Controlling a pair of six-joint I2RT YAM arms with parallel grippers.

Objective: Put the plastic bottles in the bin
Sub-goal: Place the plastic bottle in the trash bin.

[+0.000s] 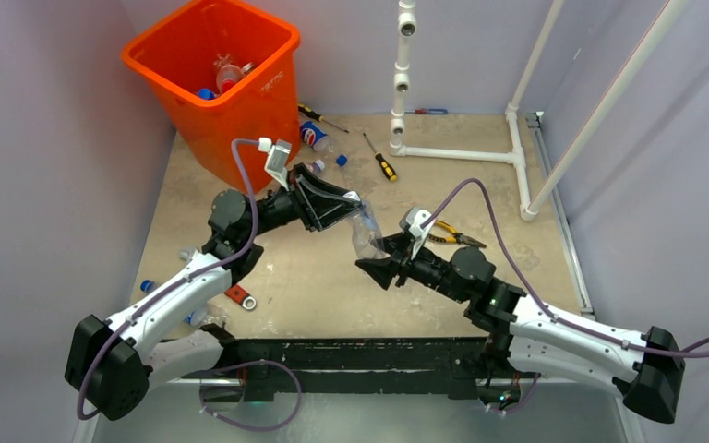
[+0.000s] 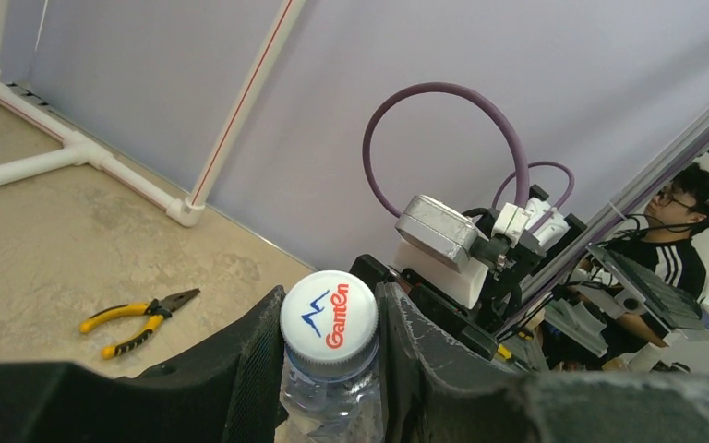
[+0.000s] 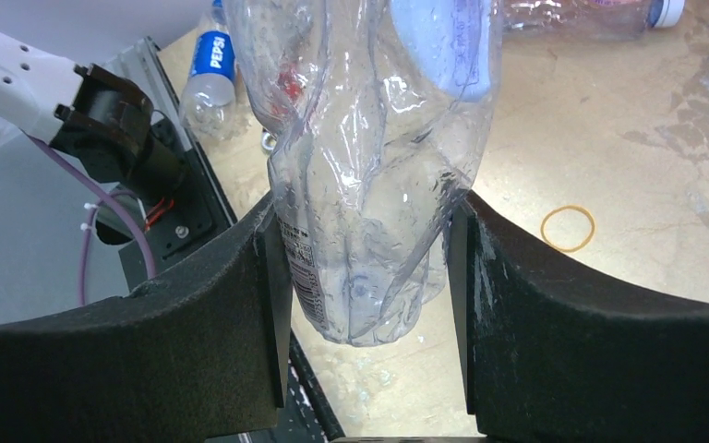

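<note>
One bottle [image 1: 366, 238] is held at both ends: cap end pinched by left gripper [image 2: 330, 303], base pinched by right gripper [image 3: 366, 212].

L arm [image 1: 162, 309] angled up and inward, elbow bent; left gripper [image 1: 356, 206] pinched on cap end of clear bottle [image 1: 366, 235]. R arm [image 1: 554, 328] runs low toward centre; right gripper [image 1: 378, 261] clamped on the same bottle's base end. Grippers face each other, tips close.
</note>
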